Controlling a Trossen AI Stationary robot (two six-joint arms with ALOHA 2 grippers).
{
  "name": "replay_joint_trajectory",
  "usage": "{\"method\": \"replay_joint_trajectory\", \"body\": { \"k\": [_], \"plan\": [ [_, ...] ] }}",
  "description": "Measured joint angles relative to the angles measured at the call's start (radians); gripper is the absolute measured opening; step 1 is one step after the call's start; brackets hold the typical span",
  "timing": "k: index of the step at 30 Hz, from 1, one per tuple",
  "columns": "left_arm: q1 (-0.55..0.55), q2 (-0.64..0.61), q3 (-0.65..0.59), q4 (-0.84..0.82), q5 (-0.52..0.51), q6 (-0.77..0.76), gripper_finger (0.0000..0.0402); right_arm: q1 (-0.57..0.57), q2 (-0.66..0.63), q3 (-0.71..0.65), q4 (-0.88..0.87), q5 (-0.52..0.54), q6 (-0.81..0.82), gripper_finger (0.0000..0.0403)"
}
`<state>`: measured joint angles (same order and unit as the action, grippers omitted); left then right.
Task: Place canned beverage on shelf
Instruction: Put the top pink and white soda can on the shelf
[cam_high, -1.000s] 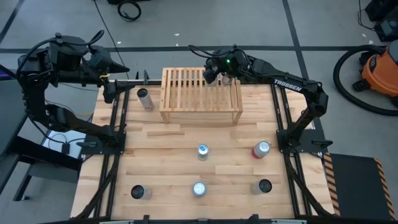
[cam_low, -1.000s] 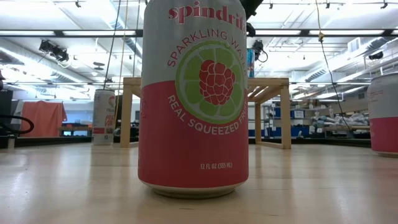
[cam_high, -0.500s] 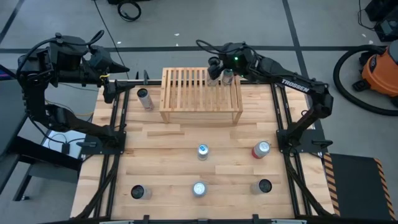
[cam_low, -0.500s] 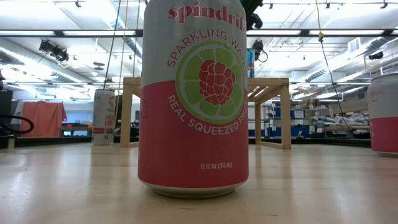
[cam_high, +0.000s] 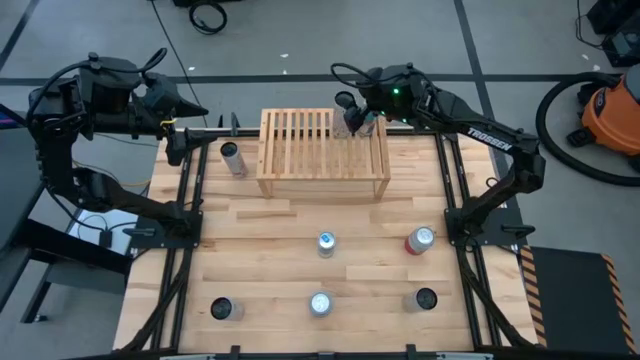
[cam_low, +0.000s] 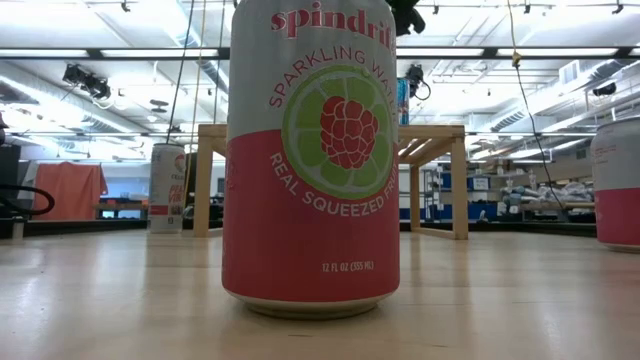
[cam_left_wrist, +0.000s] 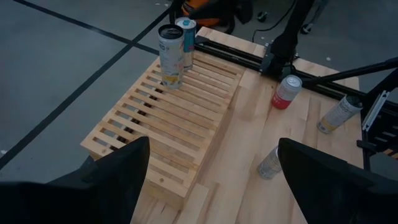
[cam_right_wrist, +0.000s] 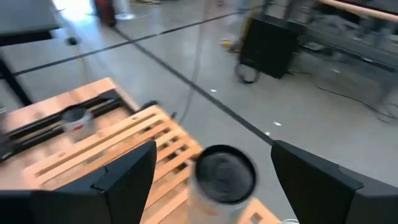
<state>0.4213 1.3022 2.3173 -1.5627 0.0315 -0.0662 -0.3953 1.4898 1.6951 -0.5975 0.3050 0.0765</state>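
Table (cam_high: 300, 245) bears shelf (cam_high: 322, 150); six cans (cam_high: 326, 243).

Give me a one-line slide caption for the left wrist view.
Two cans stand at the shelf's far end; three more cans stand on the table, seen past the open left gripper.

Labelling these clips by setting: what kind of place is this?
Likely a robotics lab or workshop: bare concrete floor, an orange shop vacuum, and storage racks under strip lights behind the table.

Two matte-black six-joint arms of tubular links and blocky joint housings carry looped black cables, white TROSSEN lettering on the right arm's forearm link, a lit green indicator at its wrist, and broad dark wedge-shaped fingers (cam_left_wrist: 118, 171).
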Motion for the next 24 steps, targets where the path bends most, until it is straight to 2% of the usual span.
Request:
{"method": "replay_joint_trajectory", "body": {
  "k": [4, 10, 18, 24],
  "plan": [
    [0.000, 0.000, 0.000, 0.041, 0.000, 0.000, 0.0357, 0.025, -0.023, 0.000, -0.014, -0.091, -0.015, 0.0327],
    [0.000, 0.000, 0.000, 0.104, 0.000, -0.023, 0.0357, 0.069, -0.067, 0.000, -0.151, -0.100, -0.006, 0.0327],
    [0.000, 0.000, 0.000, 0.114, 0.000, 0.002, 0.0357, 0.144, -0.101, 0.000, -0.412, -0.106, 0.167, 0.0327],
    [0.000, 0.000, 0.000, 0.099, 0.001, -0.008, 0.0357, 0.198, -0.102, 0.000, -0.528, -0.258, 0.326, 0.0327]
  ]
}}
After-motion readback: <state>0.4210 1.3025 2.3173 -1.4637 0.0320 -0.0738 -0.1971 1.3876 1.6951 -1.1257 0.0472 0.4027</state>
